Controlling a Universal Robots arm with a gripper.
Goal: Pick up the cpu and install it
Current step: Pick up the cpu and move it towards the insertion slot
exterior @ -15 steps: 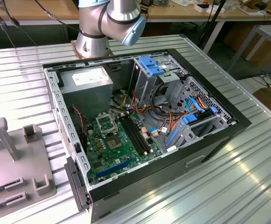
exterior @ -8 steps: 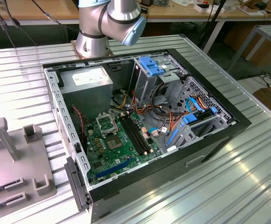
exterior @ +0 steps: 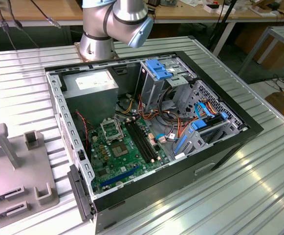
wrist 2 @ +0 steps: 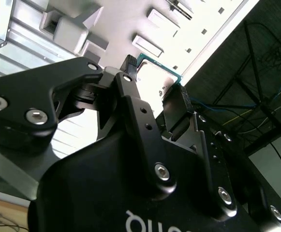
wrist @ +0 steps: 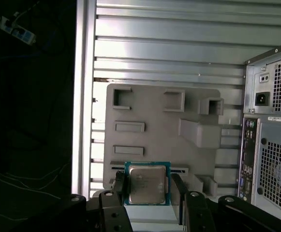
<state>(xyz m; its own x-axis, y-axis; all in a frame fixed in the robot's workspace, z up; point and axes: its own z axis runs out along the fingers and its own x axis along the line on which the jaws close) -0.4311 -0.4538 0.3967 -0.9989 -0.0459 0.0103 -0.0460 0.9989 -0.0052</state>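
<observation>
The cpu (wrist: 147, 183) is a small square chip with a dull grey metal top and a green rim. My gripper (wrist: 148, 191) is shut on it, one black finger (wrist: 120, 186) against each of two opposite edges. It hangs high over the grey fixture plate (wrist: 155, 121) beside the computer case (wrist: 271, 121). The second wrist view shows the cpu (wrist 2: 157, 79) pinched in the gripper (wrist 2: 155, 89) from the side. In the exterior view the green motherboard (exterior: 127, 152) lies in the open case, with its silver socket frame (exterior: 111, 129) next to the black memory slots (exterior: 142, 139).
The arm's base (exterior: 100, 41) stands behind the case. The grey fixture plate (exterior: 10, 166) with upright blocks sits at the exterior view's left on the ribbed metal table (exterior: 239, 196). Inside the case are a power supply (exterior: 90, 83), drive cages with blue clips (exterior: 159, 68) and loose cables (exterior: 173, 122).
</observation>
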